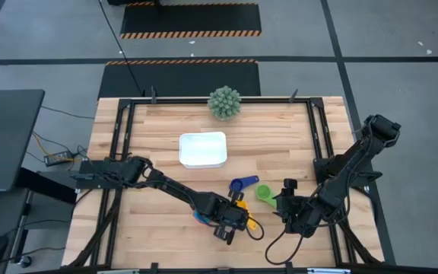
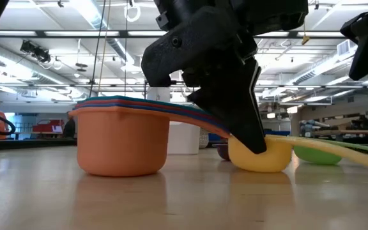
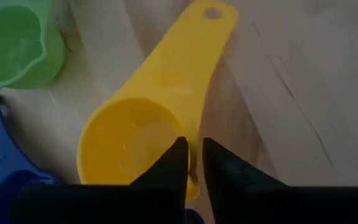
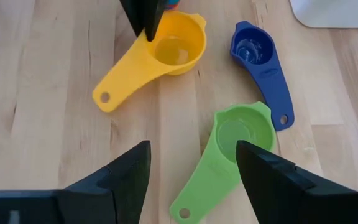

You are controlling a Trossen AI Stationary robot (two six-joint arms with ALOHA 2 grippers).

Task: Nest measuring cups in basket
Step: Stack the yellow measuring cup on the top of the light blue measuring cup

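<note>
Left claw (image 3: 191, 163) pinching the yellow measuring cup's (image 3: 138, 134) rim, right claw (image 4: 191, 171) hanging spread over the green measuring cup (image 4: 241, 134), white basket (image 1: 202, 150) sitting apart on the bench (image 1: 150, 129).

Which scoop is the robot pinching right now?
The yellow plastic measuring cup. The left gripper pinches its rim; the green measuring cup and dark blue measuring cup lie untouched.

Overhead looks straight down; low level at tabletop; left wrist close on yellow cup (image 4: 176, 46), right wrist over green cup
</note>
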